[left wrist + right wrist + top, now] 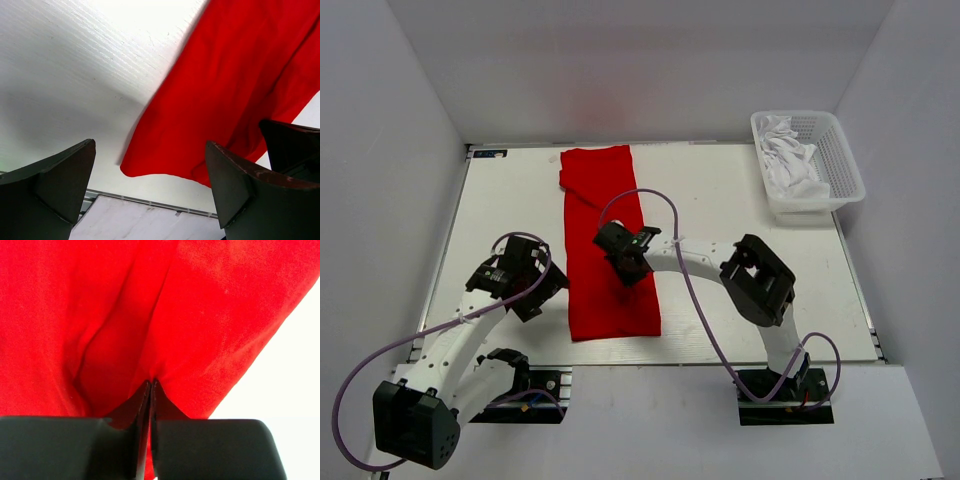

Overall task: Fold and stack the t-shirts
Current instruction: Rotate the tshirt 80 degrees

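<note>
The red t-shirt (pixel 592 205) lies as a long folded strip down the middle of the worktop (pixel 720 200) in the top view; the right pincer (pixel 151 385) is pinched shut on a ridge of its cloth; the left pincer (pixel 150 145) gapes empty beside the strip's lower-left corner; such a thin pinch may catch one layer only, so lifting could pull the fold apart.
</note>
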